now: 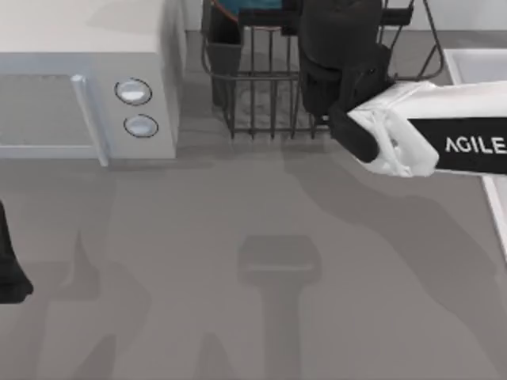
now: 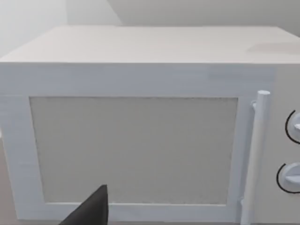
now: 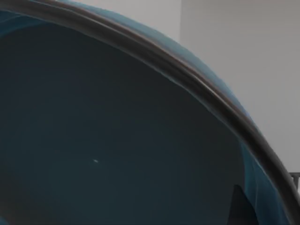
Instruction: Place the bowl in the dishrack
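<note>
The teal-blue bowl (image 1: 252,6) shows as a sliver at the top edge of the top view, above the back of the dishrack (image 1: 261,103), a dark wire basket with a cutlery cup (image 1: 224,59) at its left corner. My right gripper (image 1: 277,16) reaches over the rack from the right and is shut on the bowl. The bowl's dark blue inside (image 3: 108,140) and rim sit right against the right wrist camera. My left gripper (image 1: 9,273) is parked at the table's left edge.
A white microwave (image 1: 87,87) with two round knobs and a bar handle stands left of the rack; its door (image 2: 136,150) faces the left wrist camera. A white surface (image 1: 475,67) lies at the table's right side. Open grey tabletop (image 1: 253,277) stretches in front.
</note>
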Robot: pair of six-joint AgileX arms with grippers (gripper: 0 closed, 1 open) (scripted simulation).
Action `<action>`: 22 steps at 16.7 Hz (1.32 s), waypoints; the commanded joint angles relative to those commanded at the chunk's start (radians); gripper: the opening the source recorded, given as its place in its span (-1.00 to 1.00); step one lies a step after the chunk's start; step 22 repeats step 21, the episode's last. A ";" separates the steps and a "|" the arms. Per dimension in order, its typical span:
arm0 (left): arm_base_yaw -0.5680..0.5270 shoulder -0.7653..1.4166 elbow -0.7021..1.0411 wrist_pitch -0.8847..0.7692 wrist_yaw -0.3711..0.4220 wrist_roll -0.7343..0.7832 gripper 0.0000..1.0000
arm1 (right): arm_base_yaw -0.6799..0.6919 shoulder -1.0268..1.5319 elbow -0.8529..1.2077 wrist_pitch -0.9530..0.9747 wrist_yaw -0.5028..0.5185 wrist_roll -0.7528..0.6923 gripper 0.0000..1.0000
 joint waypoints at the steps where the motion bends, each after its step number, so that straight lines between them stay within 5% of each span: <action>1: 0.000 0.000 0.000 0.000 0.000 0.000 1.00 | 0.000 0.000 0.000 0.000 0.000 0.000 -1.00; 2: 0.000 0.000 0.000 0.000 0.000 0.000 1.00 | 0.000 0.000 0.000 0.000 0.000 0.000 -1.00; 15: 0.000 0.000 0.000 0.000 0.000 0.000 1.00 | 0.000 0.000 0.000 0.000 0.000 0.000 0.96; 22: 0.000 0.000 0.000 0.000 0.000 0.000 1.00 | 0.000 0.000 0.000 0.000 0.000 0.000 1.00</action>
